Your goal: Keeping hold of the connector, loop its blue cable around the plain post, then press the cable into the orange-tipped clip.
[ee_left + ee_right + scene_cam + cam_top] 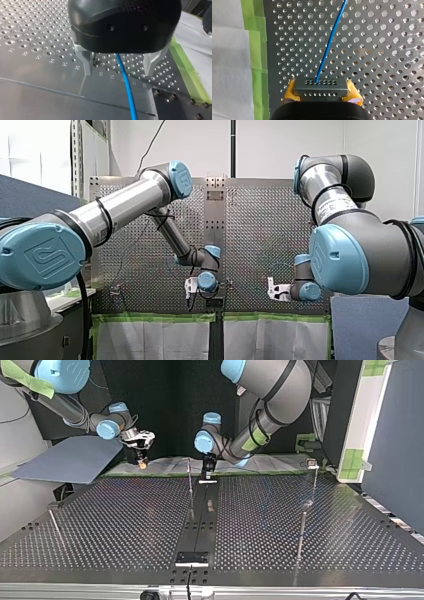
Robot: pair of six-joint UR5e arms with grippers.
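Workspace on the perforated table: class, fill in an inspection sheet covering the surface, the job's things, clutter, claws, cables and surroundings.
Surface: perforated metal table, with green tape along one edge.
Job's things: connector held in my right claw; thin upright posts stand on the table; orange-tipped clip not made out.
Clutter: nothing seen.
Claws: my right claw shut on the connector, yellow pads on either side; my left claw open, metal fingers apart.
Cables: blue cable runs from the connector over the table and passes between the left claw's fingers, touching neither.
Surroundings: white sheet beyond the tape; blue-grey panel at the top view's left.
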